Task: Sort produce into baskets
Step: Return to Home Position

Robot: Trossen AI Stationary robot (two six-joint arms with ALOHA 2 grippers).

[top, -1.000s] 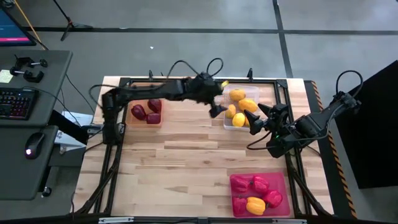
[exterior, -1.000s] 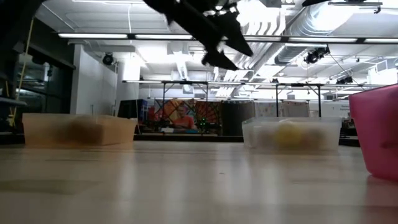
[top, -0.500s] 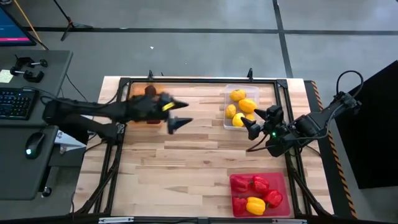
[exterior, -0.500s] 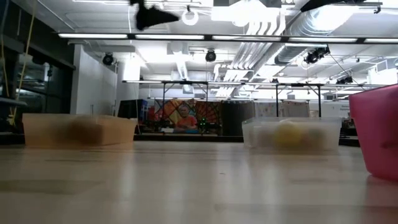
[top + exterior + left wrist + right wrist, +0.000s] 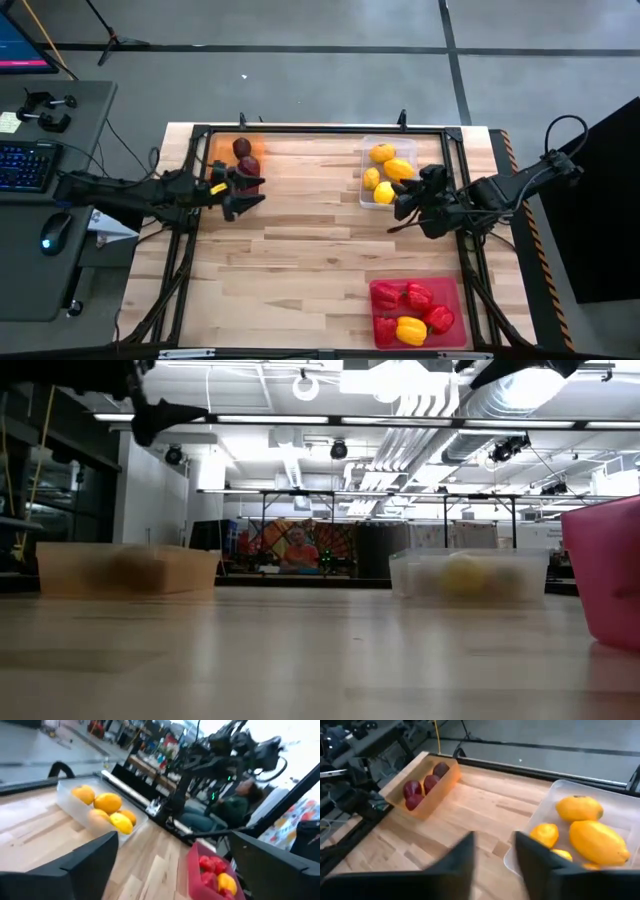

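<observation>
Lying nearest, at the front right corner of the surface [image 5: 310, 260], the pink basket [image 5: 452, 288] holds red peppers [image 5: 410, 298] and one yellow-orange pepper [image 5: 410, 328], all well inside its walls. No loose produce shows on the bare wood, so the sorting looks finished.

Midway back, the left hand [image 5: 250, 192] hovers at the left edge with its fingers spread wide, grasping nothing. The right hand [image 5: 398, 208] hangs near the right edge with its fingers parted, also empty. Each arm is drawn in toward its own side, which suits a retreat to rest and leaves the broad middle free.

Farthest back, the orange basket [image 5: 218, 148] contains maroon fruit [image 5: 243, 150] and the clear basket [image 5: 368, 142] holds yellow and orange citrus [image 5: 392, 170]. Each hand sits just beside its basket's near end, so a low swing could clip a rim. Open room lies toward the centre and front left.
</observation>
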